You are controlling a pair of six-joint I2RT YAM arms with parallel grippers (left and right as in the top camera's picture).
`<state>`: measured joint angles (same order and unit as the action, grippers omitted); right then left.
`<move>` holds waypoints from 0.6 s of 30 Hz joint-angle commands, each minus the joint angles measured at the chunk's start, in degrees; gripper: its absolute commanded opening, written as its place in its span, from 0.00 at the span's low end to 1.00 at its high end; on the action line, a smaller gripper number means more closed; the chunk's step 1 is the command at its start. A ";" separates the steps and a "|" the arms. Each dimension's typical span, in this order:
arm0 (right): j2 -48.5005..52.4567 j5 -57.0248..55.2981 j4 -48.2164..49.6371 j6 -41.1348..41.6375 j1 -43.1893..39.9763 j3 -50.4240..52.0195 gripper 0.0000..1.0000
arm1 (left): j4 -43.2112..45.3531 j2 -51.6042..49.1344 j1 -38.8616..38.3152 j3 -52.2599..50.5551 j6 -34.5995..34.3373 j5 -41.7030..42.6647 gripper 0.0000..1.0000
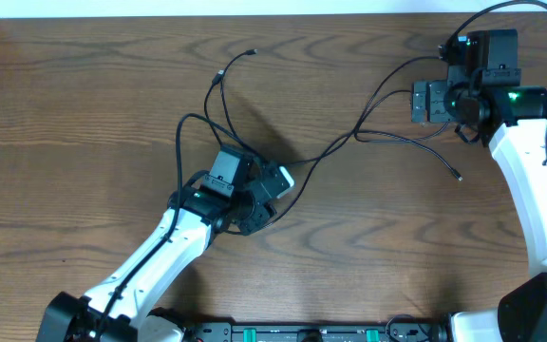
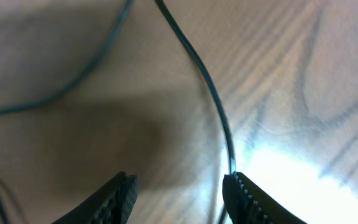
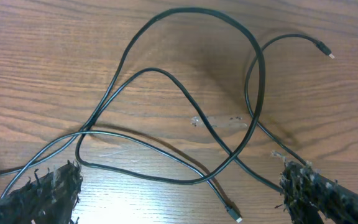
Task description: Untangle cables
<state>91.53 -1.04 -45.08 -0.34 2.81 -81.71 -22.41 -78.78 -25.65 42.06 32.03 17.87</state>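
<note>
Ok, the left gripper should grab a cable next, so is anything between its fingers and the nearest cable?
Nothing visible. The left gripper is open above the table, and a black cable runs down to the inner edge of one finger, with only bare wood between the fingers.

A wood-grain desk (image 1: 74, 114) is carrying a loose tangle of thin black cables (image 3: 185, 9), which are lying flat on its surface and crossing one another from the middle toward the far right corner. One plug end (image 1: 252, 50) is resting near the far edge, while another plug end (image 1: 459, 177) is lying apart at the right. Close up, the loops are overlapping around a pale smear (image 3: 219, 121) on the wood.
</note>
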 commanded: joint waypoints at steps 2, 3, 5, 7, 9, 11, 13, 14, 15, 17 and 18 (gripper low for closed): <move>0.24 -0.33 -0.24 0.04 -0.52 -1.01 0.99 | -1.16 -4.37 -0.22 0.13 1.22 2.10 0.50; 0.24 -0.33 -0.33 0.02 -0.52 -1.01 0.99 | -1.09 -5.40 -0.22 0.13 1.22 2.10 0.50; 0.24 -0.35 -0.55 0.04 -0.52 -1.01 0.99 | -1.09 -7.45 -0.22 0.13 1.18 2.10 0.50; 0.24 -0.35 -0.70 0.02 -0.52 -1.01 0.99 | -1.11 -8.55 -0.22 0.13 1.14 2.10 0.43; 0.24 -0.44 -0.76 0.04 -0.52 -1.01 0.99 | -1.16 -8.81 -0.22 0.11 -0.17 2.10 0.39; 0.24 -1.49 -0.74 0.50 -0.52 -1.01 0.99 | -1.14 -8.81 -0.22 0.13 -3.41 2.10 0.39; 0.24 -3.89 -0.72 2.05 -0.52 -1.01 0.99 | -1.14 -8.81 -0.22 0.11 -6.21 2.08 0.38; 0.24 -4.98 -0.72 2.51 -0.52 -1.01 0.99 | -1.11 -8.81 -0.22 0.13 -7.69 2.10 0.38; 0.24 -6.21 -0.66 3.26 -0.55 -1.01 0.99 | -1.11 -8.81 -0.22 0.11 -8.76 2.08 0.36; 0.26 -8.24 -0.52 4.59 -0.55 -1.01 0.99 | -1.07 -8.79 -0.22 0.13 -10.82 2.27 0.36; 0.26 -8.52 -0.39 4.59 -0.59 -1.01 0.99 | -1.09 -8.79 -0.22 0.11 -11.93 2.75 0.36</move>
<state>91.55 -5.26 -45.60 1.61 2.48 -81.71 -23.35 -87.39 -25.67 42.04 25.58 19.25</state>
